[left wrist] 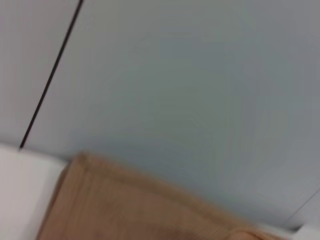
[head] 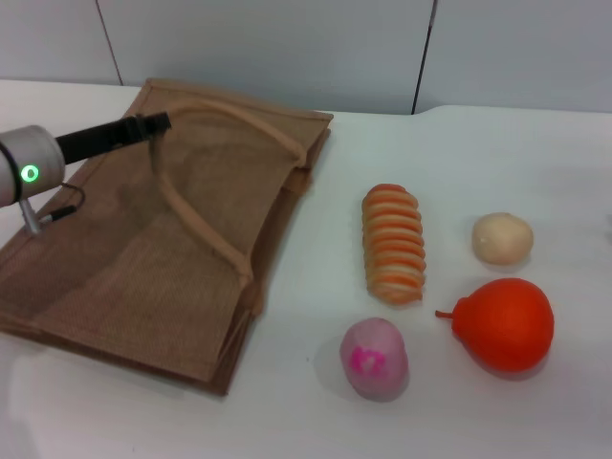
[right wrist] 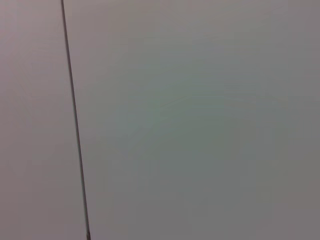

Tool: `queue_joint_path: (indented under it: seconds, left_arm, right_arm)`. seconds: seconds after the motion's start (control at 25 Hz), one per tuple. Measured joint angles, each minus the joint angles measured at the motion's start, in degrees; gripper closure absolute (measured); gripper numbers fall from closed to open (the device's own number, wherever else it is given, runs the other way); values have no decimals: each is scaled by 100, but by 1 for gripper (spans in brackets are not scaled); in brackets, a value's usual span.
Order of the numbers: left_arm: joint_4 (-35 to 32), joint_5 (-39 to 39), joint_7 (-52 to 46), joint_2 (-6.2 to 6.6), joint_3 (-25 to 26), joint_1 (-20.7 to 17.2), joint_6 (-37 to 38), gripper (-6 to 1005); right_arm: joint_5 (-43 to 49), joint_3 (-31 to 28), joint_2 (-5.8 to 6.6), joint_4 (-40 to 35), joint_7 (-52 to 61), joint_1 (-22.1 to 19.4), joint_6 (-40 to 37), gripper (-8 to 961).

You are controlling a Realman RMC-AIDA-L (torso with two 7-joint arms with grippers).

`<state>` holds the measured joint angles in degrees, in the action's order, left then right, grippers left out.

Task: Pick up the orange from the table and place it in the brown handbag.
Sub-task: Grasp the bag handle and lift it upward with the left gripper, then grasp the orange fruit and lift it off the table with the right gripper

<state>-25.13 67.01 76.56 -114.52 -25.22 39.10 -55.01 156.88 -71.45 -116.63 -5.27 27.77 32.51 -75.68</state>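
Left gripper (head: 153,122) sits at the upper handle (head: 244,120) of the brown handbag (head: 143,277); its jaws are closed on the handle. The bag lies flat on the white table (head: 287,411). The orange (head: 507,323) rests on the table well right of the bag, beside a striped roll (head: 393,243), a beige ball (head: 502,238) and a pink ball (head: 374,358) with an unreadable magenta mark. Right gripper is out of view.

From my seat the head view is bright and evenly lit from above. The glossy orange-red fruit (head: 506,325) carries a soft sheen and drops a faint shadow just below itself. My left wrist view blurs the woven tan-brown jute handbag (left wrist: 140,205); the right wrist view shows only flat grey wall.
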Motion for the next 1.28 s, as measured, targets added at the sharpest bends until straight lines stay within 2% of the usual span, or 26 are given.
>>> queue_joint_path:
  seconds: [0.2,0.4,0.72,0.92,1.08,1.28]
  left_arm:
    - [-30,1066,687,-9,0,-322,-636,872]
    - [-8,1612,1016,-10,0,-490,-1074,873]
    - [3,2088,1249,6,0,-642,-1576,873]
    - [56,2159,1271,33,0,-636,-1838,872]
    - [80,2183,1283,41,0,-612,-1969,872]
    - [80,2195,1283,44,6,-612,-2151,874]
  right_arm:
    - [34,10,0,16,0,-1,0,210]
    - [64,267,4,32,19,4,-14,210]
    - [479,1376,165,-91,471,221,-285,209]
    - [880,2255,251,-727,960,618,-804,209]
    - [897,2924,258,-1270,1341,830,-1201,209]
    - [898,3715,260,-1783,1777,902,-1606,209]
